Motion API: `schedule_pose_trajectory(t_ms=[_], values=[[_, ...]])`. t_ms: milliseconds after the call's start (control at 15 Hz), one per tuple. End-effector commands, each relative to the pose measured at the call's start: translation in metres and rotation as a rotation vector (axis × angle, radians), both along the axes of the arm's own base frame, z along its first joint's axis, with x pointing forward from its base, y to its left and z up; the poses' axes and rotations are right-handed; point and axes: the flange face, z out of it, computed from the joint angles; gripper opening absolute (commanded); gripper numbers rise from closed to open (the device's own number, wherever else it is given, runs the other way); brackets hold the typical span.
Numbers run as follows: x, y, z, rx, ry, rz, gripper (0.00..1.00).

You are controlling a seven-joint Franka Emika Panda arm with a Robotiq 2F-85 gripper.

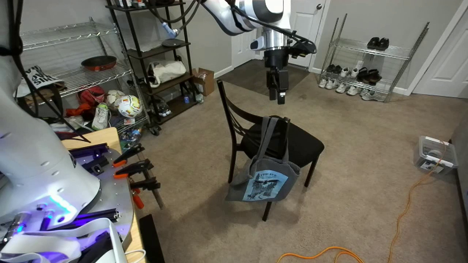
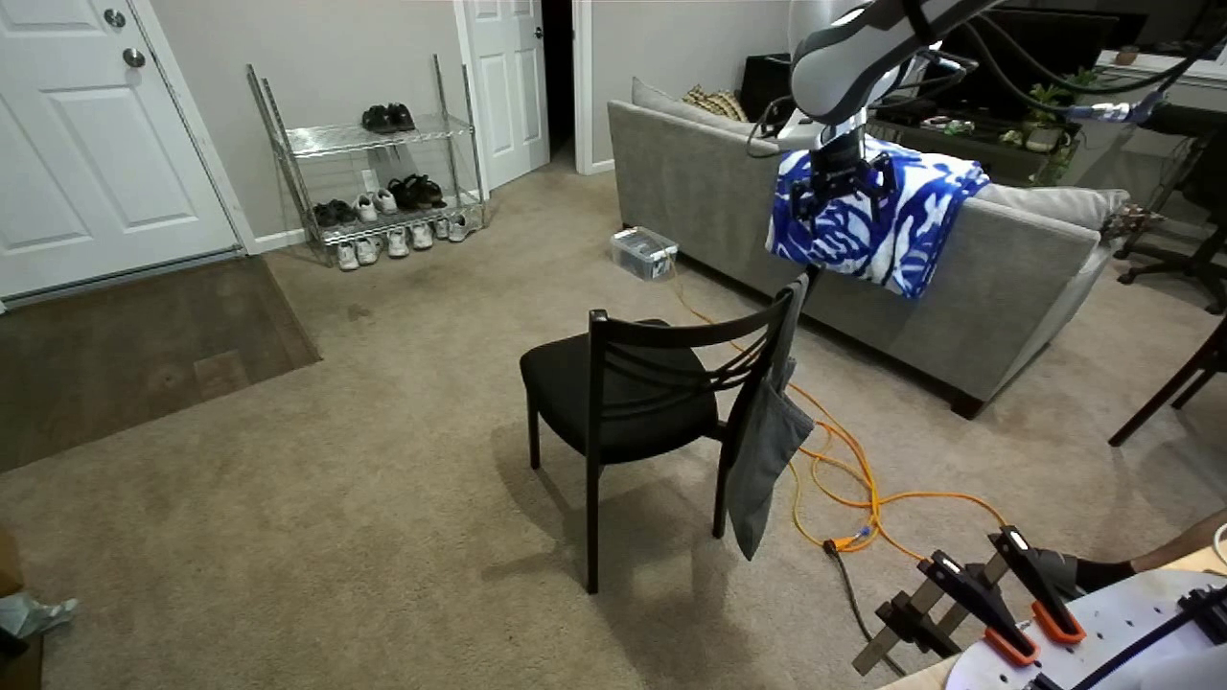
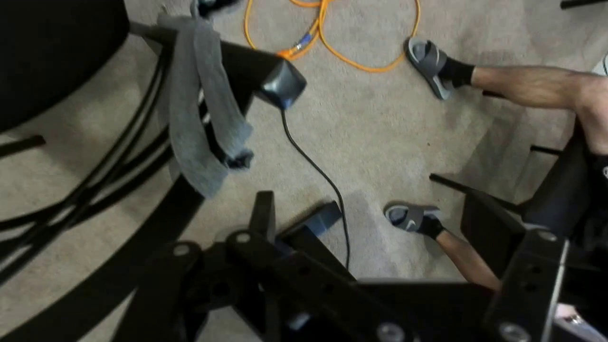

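My gripper [image 1: 277, 100] hangs in the air above the black chair [image 1: 307, 144], pointing down. In an exterior view the gripper [image 2: 844, 218] shows its two fingers spread wide, with nothing held. A dark grey tote bag [image 1: 265, 184] with a light blue print hangs by its straps from one corner of the chair's backrest. Side-on, the bag [image 2: 767, 450] drapes down past the seat. From the wrist, the bag's straps [image 3: 190, 95] lie over the backrest, up and left of the finger [image 3: 262, 211]; they are apart from it. The other fingertip is hard to make out.
A person's legs [image 3: 527, 85] in sandals stand near a dark seat. Orange cord [image 2: 868, 470] loops on the carpet beside the chair. A grey couch [image 2: 690, 172] bears a blue-white blanket [image 2: 920, 230]. Clamps [image 1: 135, 168] jut from the robot's table; a plastic box [image 1: 435, 155] stands farther off.
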Motion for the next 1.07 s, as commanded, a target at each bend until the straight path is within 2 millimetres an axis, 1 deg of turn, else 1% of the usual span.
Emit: schedule_pose_trajectory(t_ms=[0, 200, 267, 667, 867, 1000], values=[[0.007, -0.001, -0.005, 0.01, -0.165, -0.012, 1.0], [0.009, -0.007, -0.011, 0.066, -0.294, -0.084, 1.0], [0.009, -0.011, -0.014, 0.091, -0.312, -0.138, 1.0], [0.004, -0.035, -0.026, 0.27, -0.291, -0.433, 1.0], [0.004, -0.041, -0.027, 0.353, -0.305, -0.571, 1.0], [0.006, -0.042, -0.029, 0.397, -0.322, -0.643, 1.0]])
